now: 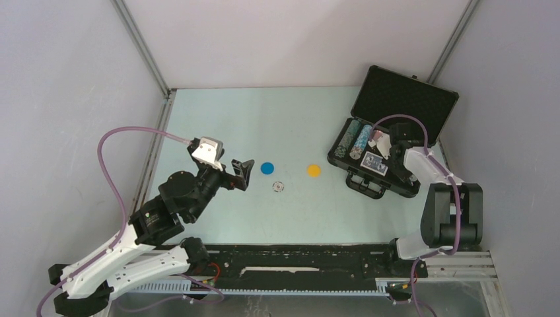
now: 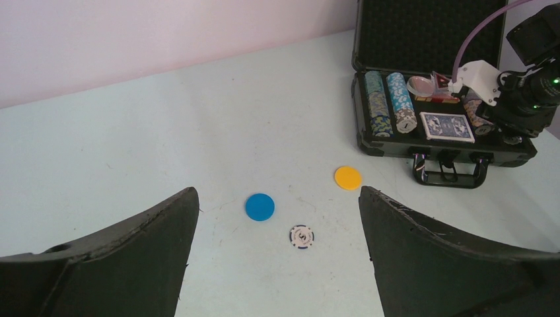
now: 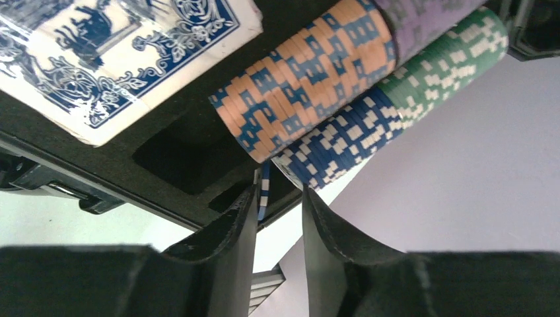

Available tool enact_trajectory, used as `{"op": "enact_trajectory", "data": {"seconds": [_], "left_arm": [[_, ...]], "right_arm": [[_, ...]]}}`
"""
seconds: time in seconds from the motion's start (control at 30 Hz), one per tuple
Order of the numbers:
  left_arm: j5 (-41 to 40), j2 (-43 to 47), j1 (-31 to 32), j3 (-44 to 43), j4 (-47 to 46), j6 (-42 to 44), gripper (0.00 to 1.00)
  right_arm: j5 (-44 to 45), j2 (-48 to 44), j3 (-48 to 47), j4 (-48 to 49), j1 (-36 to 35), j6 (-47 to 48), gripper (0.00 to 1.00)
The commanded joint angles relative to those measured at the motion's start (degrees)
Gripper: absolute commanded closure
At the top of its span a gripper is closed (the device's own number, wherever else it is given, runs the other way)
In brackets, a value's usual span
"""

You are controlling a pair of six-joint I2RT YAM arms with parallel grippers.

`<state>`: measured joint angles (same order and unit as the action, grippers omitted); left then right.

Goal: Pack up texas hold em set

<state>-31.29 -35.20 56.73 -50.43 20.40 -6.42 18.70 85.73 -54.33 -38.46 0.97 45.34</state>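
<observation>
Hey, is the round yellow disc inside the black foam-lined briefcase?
No, the round yellow disc lies on the pale table, outside the black foam-lined briefcase.

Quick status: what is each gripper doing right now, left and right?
Left gripper: open wide, holding nothing.
Right gripper: slightly open; a striped chip stands edge-on in the gap, apparently not clamped.

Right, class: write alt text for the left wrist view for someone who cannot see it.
Open left gripper frames a blue disc, yellow disc and white poker chip on the table; open briefcase stands upper right.
</observation>
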Motion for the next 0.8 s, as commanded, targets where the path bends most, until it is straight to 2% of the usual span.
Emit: {"op": "enact_trajectory", "data": {"seconds": [0.0, 0.2, 0.43, 0.6, 0.77], "left_arm": [[-0.2, -0.03, -0.19, 1.21, -1.88, 1.14, 0.04], [0.47, -0.52, -1.28, 1.44, -1.95, 0.77, 0.04], [0.44, -1.36, -3.42, 1.57, -1.92, 0.22, 0.04], [1.23, -2.13, -3.8, 1.42, -1.94, -0.08, 0.04], [2.36, -2.19, -4.23, 1.21, -1.95, -0.48, 0.04]], "right_arm": [[3.15, -3.92, -0.34, 2.07, -0.66, -2.52, 0.59], [5.84, -4.51, -0.32, 2.87, -0.8, -2.78, 0.5], [7.68, -1.81, -2.27, 3.46, -2.6, -4.43, 0.46], [2.32, -5.24, -2.3, -0.36, -3.69, -6.63, 0.47], [-0.8, -7.56, 2.69, 1.31, -4.96, -8.08, 0.46]]}}
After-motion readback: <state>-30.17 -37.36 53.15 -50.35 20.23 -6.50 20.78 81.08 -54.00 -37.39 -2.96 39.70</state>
